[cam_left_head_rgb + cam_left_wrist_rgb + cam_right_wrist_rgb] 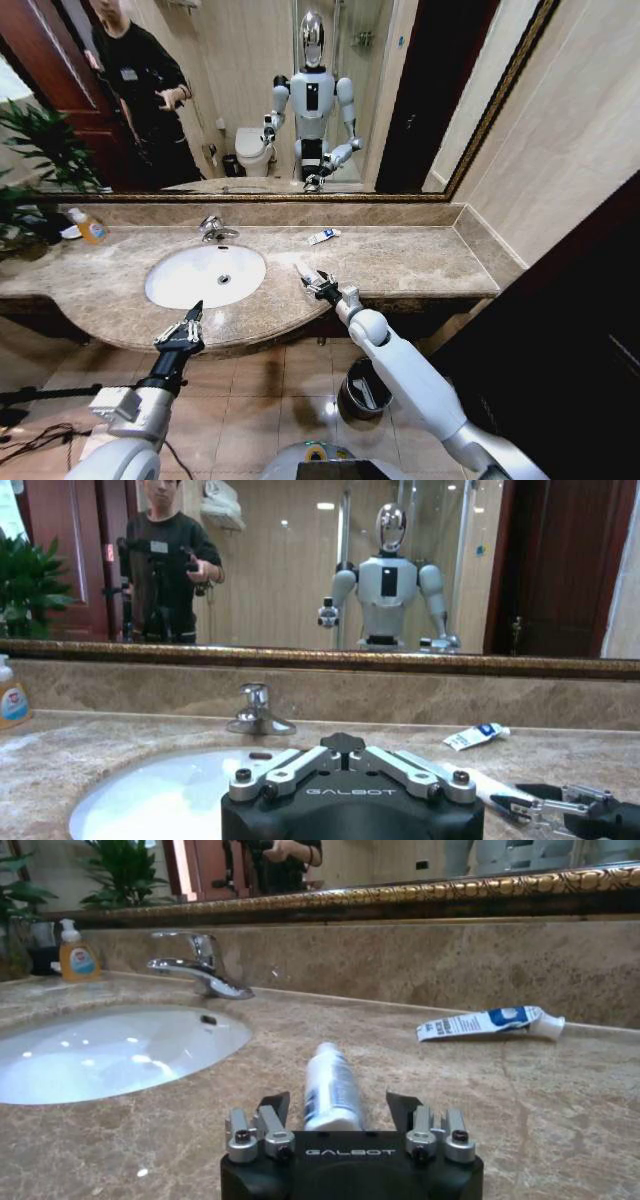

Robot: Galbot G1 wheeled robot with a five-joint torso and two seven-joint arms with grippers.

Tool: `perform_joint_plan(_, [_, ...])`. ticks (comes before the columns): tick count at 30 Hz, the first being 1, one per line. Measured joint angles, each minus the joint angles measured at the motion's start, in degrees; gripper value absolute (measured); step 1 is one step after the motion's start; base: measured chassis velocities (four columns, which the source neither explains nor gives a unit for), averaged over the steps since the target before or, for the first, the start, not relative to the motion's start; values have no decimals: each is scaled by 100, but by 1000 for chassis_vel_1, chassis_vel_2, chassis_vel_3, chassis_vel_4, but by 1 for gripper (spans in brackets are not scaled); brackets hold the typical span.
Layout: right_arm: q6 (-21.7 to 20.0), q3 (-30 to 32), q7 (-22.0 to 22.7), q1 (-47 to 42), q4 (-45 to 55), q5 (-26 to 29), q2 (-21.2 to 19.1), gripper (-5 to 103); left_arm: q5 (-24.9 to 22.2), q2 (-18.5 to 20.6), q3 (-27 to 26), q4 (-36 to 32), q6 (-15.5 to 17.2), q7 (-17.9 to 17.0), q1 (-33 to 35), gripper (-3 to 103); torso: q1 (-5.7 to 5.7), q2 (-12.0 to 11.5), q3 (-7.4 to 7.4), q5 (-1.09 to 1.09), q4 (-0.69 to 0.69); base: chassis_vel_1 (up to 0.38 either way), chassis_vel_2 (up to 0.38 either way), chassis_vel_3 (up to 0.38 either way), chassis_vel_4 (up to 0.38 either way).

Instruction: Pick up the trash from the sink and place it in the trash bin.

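While the left gripper (192, 322) hung closed over the counter's front edge, just before the sink (180, 290), the right gripper (311, 281) stood on the brown marble counter (400, 262) to the basin's right. Its jaws were spread, one to each side of a white tube (331, 1093), with a gap visible on both sides; no grip was made. The tube lay flat on the counter, long axis in line with the gripper, its far end toward the back wall and mirror (250, 90).

The sink's bowl showed only its drain. The trash bin (362, 390) stood on the floor under the counter's right part, with a pale item lying inside.

A blue-and-white tube (490, 1023) lay flat near the backsplash, long axis along the wall, well apart from the white tube. An orange-liquid bottle (92, 228) stood upright at the counter's far left.
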Motion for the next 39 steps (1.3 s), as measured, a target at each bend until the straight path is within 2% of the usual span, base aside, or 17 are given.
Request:
perform_joint_plan(18, [5,8,0,-104,4,-40,22,63,0,0,0,0,0,0,0,0,0,0,0,0,0,0,0,0,0])
perform_joint_plan(19, [5,9,2,-104,5,-41,21,56,0,0,0,0,0,0,0,0,0,0,0,0,0,0,0,0,0])
perform_joint_plan(20, [5,9,2,-104,5,-41,21,56,0,0,0,0,0,0,0,0,0,0,0,0,0,0,0,0,0])
perform_joint_plan(21, [7,10,3,-105,5,-42,24,47,0,0,0,0,0,0,0,0,0,0,0,0,0,0,0,0,0])
perform_joint_plan(22, [7,10,3,-105,5,-42,24,47,0,0,0,0,0,0,0,0,0,0,0,0,0,0,0,0,0])
perform_joint_plan(23, [12,10,4,-108,5,-43,27,41,0,0,0,0,0,0,0,0,0,0,0,0,0,0,0,0,0])
perform_joint_plan(24, [21,11,5,-115,4,-46,32,41,0,0,0,0,0,0,0,0,0,0,0,0,0,0,0,0,0])
perform_joint_plan(25, [33,12,5,-123,1,-51,34,37,0,0,0,0,0,0,0,0,0,0,0,0,0,0,0,0,0])
perform_joint_plan(29, [56,19,6,-139,-2,-64,35,28,0,0,0,0,0,0,0,0,0,0,0,0,0,0,0,0,0])
perform_joint_plan(39, [83,157,83,-265,234,-52,-3,28,0,0,0,0,0,0,0,0,0,0,0,0,0,0,0,0,0])
